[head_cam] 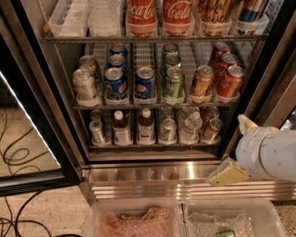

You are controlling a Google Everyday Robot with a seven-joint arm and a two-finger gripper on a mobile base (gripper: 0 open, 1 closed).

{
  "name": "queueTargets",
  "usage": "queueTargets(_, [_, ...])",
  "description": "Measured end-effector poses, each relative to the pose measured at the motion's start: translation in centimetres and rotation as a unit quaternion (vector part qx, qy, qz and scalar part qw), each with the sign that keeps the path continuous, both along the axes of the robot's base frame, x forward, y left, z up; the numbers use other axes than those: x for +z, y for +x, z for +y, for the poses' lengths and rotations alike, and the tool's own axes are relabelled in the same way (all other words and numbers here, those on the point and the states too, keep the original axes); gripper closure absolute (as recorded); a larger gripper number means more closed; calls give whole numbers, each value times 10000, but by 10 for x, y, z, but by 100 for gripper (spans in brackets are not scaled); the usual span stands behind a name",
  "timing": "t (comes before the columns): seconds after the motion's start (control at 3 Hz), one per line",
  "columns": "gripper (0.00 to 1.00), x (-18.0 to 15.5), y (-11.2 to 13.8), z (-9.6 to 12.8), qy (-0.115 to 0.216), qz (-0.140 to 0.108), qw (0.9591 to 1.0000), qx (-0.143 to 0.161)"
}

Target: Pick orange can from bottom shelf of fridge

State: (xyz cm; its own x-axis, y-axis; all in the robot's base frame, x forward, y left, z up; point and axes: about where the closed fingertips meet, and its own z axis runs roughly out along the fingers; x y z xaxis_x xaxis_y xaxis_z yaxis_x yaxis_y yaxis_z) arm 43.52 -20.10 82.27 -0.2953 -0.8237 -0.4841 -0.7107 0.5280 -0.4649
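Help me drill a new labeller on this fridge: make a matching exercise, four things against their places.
Things: 1 orange can; 2 green cans; 3 Coca-Cola bottles; 4 gripper.
Places: A top rack in view; B outside the fridge, lower right; C bottom shelf, rightmost lane; D middle rack.
Pairs: 1-C; 2-D; 3-A; 4-B.

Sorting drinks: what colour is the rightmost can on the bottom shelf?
Dull copper-orange can, camera view; gripper lower right.

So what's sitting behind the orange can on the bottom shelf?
A second can stands right behind the orange can, in its row; only its top shows, the rest is covered. Deeper back is hidden. The hand hangs low right, outside the fridge.
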Motion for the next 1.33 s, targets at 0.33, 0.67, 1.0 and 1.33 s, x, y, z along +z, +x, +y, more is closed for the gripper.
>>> queueTargets(0.33, [0, -30, 3, -4, 176, 0, 9997, -149])
queueTargets(0.67, [0, -80, 0, 0, 143, 12, 9996, -224])
queueTargets(1.0, [0, -80, 0, 0, 143, 12, 9996, -224])
queueTargets(1.33, [0, -84, 13, 2, 220, -63, 9996, -193])
